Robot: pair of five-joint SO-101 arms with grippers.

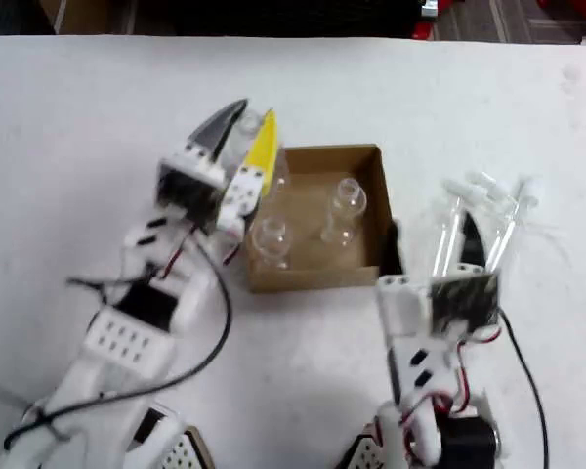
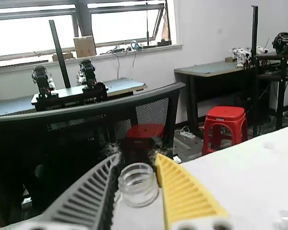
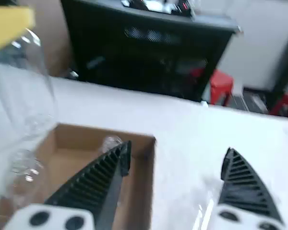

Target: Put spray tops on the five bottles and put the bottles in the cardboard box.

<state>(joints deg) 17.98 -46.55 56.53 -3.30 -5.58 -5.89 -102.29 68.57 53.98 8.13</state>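
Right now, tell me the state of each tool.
Left tool: shut on a clear bottle.
Right tool: open, gripping nothing.

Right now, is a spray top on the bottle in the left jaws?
Off. The bottle shows a bare, open neck with nothing fitted.

We see a brown cardboard box on a white table, with clear bottles inside. At the box's left edge, the left gripper pairs a grey ribbed finger with a yellow one around another clear bottle. Right of the box, the right gripper has black ribbed fingers.
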